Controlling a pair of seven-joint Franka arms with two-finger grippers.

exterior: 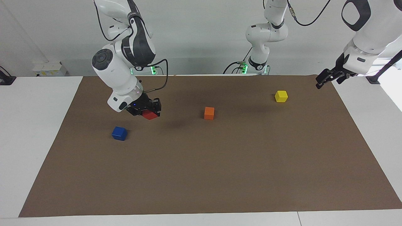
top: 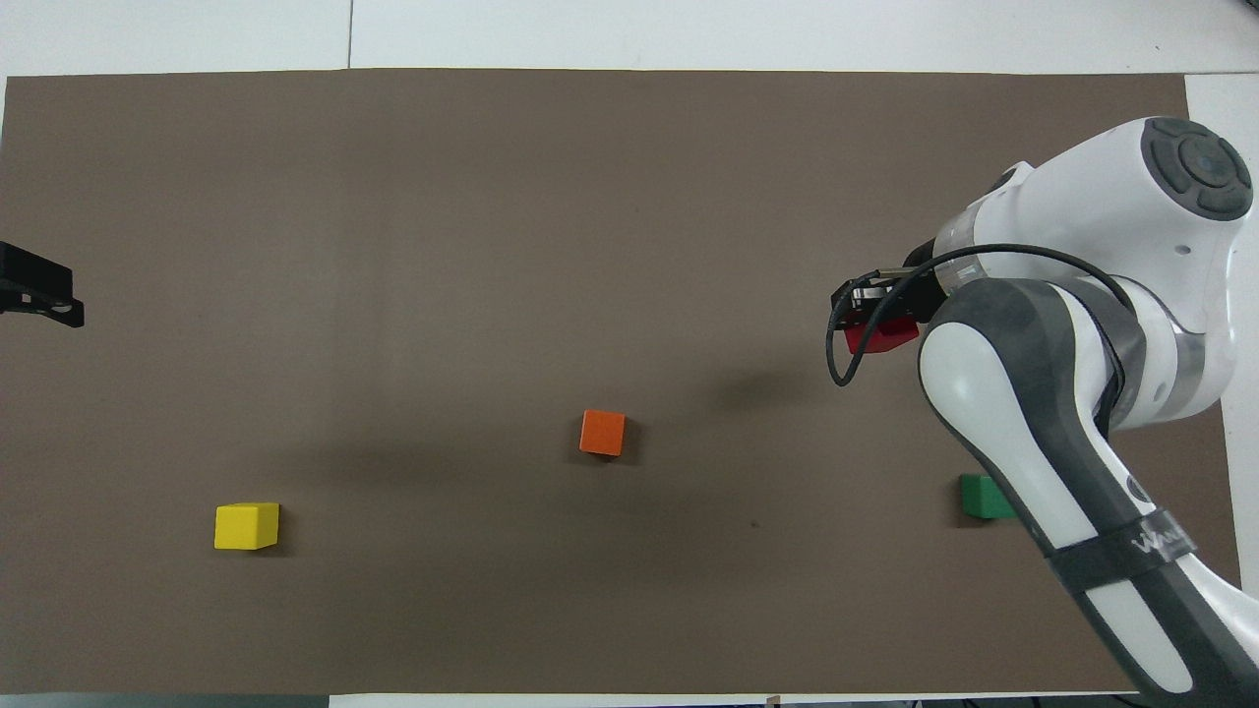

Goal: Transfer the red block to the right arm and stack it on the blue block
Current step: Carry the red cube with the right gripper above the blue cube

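Right hand (exterior: 147, 112) grasping the red block (exterior: 150, 115) in the air; next, lower it squarely onto the blue block (exterior: 119, 133).

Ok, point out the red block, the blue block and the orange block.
red block (exterior: 150, 115), facing view, its lower visible face
blue block (exterior: 119, 133), facing view, middle of the cube
orange block (exterior: 209, 113), facing view, its front face

Brown mat (exterior: 220, 175) around the blue block (exterior: 119, 133) is sitting open, only the green block is lying anywhere close-ish.
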